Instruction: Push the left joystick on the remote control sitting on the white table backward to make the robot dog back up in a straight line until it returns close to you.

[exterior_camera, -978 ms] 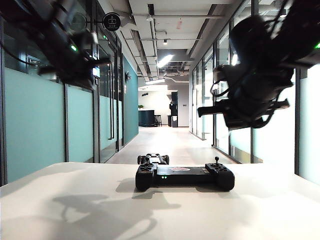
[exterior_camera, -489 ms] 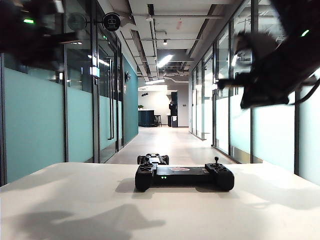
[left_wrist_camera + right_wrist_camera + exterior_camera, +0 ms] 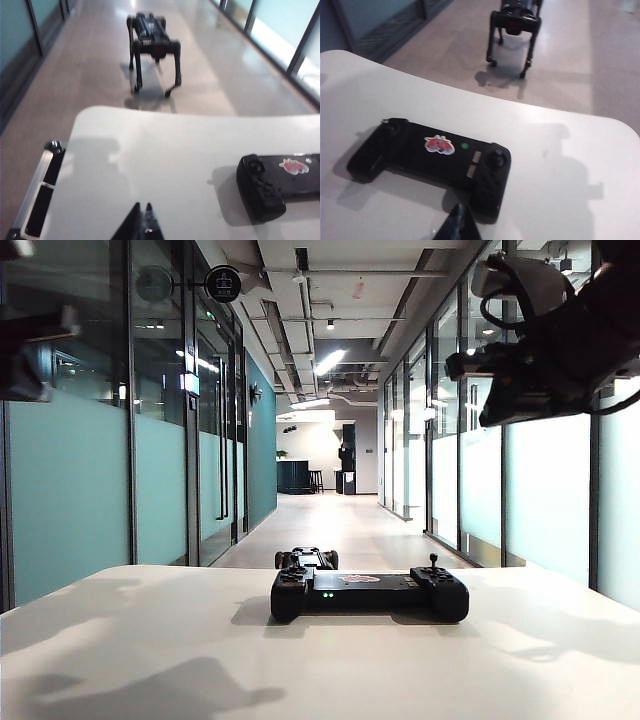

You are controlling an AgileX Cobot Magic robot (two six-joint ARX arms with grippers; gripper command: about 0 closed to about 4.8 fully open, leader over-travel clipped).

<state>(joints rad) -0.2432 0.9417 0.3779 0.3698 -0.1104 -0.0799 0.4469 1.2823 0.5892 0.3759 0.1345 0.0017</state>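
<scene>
The black remote control (image 3: 368, 592) lies on the white table (image 3: 150, 640), and the right wrist view shows the remote control (image 3: 432, 160) whole. Its left joystick (image 3: 395, 128) stands untouched on one bulky end; the left wrist view shows that end (image 3: 260, 187). The robot dog (image 3: 306, 558) stands on the corridor floor just behind the table, also seen as the robot dog (image 3: 152, 45) and the robot dog (image 3: 515, 22). My left gripper (image 3: 142, 206) is shut and empty, high at the far left (image 3: 25, 350). High at the right, my right gripper (image 3: 459, 212) is also shut and empty, seen from outside as the right gripper (image 3: 475, 365).
A metal-edged case (image 3: 37, 192) sits beside the table's rounded end. Glass walls (image 3: 90, 490) line both sides of the long corridor. The twin joystick (image 3: 433, 560) sticks up from the controller's right end.
Both arms have moved: the left one has swung out to the left edge, the right one has risen. Controller and dog have kept still.
</scene>
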